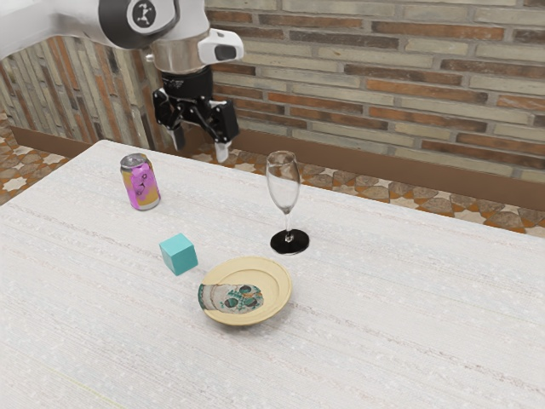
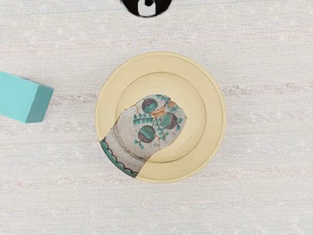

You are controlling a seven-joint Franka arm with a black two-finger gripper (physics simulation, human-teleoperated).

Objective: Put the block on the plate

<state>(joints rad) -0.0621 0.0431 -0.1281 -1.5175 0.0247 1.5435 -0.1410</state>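
1. So the block (image 1: pixel 179 254) is sitting on the desk (image 1: pixel 383 341), not on the plate (image 1: pixel 275 279). It's just beside the plate, off toward the exterior view's left and a bit farther back. There's a strip of bare desk between them, so they aren't touching. It's plain turquoise, btw.

2. The tool (image 1: pixel 200 145) is empty, with its fingers (image 1: pixel 222 152) spread apart and nothing gripped. It hangs well apart from the plate, up past it toward the exterior view's upper left, on the end of the white arm (image 1: pixel 77 25).

3. The plate is pale yellow and lies right side up, with nothing set on it. A greyish patterned patch (image 2: pixel 146 125) runs from its rim into the middle: teal leaves, dark round shapes, some orange bits.

4. There's also a clear stemmed glass (image 1: pixel 283 181) standing upright near the plate, behind it and a little to the exterior view's right. Its round foot is black.

5. Last one: a pink and gold can (image 1: pixel 140 183), upright, well apart from the plate toward the exterior view's upper left. Way behind the plate there's a brick wall (image 1: pixel 409 51).
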